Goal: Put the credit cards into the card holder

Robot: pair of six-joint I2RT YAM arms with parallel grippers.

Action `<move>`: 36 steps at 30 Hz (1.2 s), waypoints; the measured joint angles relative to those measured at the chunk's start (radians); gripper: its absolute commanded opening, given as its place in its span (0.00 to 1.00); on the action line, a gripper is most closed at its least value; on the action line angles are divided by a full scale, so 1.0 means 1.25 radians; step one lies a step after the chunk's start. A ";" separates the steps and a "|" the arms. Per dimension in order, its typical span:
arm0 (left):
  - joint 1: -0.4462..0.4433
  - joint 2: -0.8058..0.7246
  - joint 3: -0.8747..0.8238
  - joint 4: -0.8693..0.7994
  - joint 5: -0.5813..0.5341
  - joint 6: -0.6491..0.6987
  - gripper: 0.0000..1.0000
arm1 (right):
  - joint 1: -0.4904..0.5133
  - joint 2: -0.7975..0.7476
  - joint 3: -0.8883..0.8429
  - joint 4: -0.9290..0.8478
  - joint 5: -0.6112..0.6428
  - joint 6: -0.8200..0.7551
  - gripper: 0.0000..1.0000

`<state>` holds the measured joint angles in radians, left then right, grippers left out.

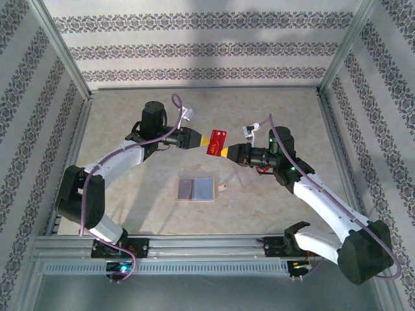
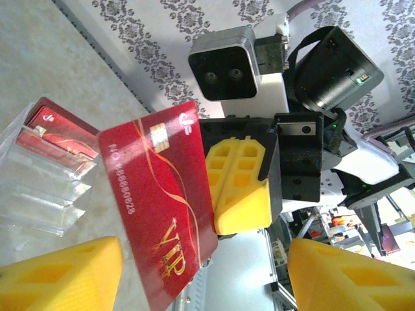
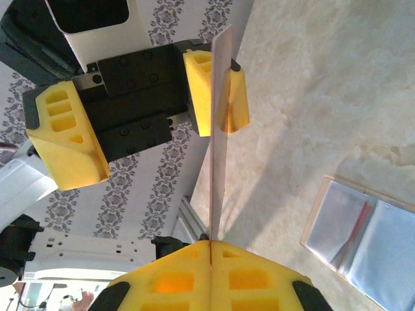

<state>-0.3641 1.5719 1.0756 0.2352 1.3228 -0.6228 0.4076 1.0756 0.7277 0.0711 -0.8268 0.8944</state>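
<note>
A red credit card (image 1: 216,142) with gold VIP lettering hangs in the air between both arms. My right gripper (image 1: 224,151) is shut on one edge of it, the thin card (image 3: 217,149) standing straight up from the closed fingertips (image 3: 246,278). My left gripper (image 1: 202,138) is open around the card's other end. Its yellow fingers (image 2: 350,272) stand wide apart, and the card (image 2: 162,207) lies nearer one of them. The card holder (image 1: 196,188) lies open and flat on the table below, tan rim with grey-lilac pockets (image 3: 363,240).
A small tan bit (image 1: 223,187) lies just right of the holder. Patterned walls and aluminium posts (image 1: 65,55) close in the table on three sides, and a metal rail (image 1: 207,249) runs along the near edge by the arm bases.
</note>
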 measured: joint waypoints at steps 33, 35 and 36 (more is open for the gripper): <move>-0.028 0.017 0.012 -0.038 -0.017 0.013 0.00 | 0.008 -0.001 -0.011 0.005 0.022 -0.001 0.16; -0.028 0.017 0.012 -0.038 -0.018 0.015 0.00 | 0.008 -0.002 -0.013 0.007 0.023 0.000 0.30; -0.028 0.017 0.012 -0.039 -0.018 0.017 0.00 | 0.008 -0.003 -0.014 0.007 0.024 0.001 0.34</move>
<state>-0.3992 1.5932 1.0904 0.1860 1.2999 -0.6018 0.4171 1.0718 0.7105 0.0799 -0.7963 0.8955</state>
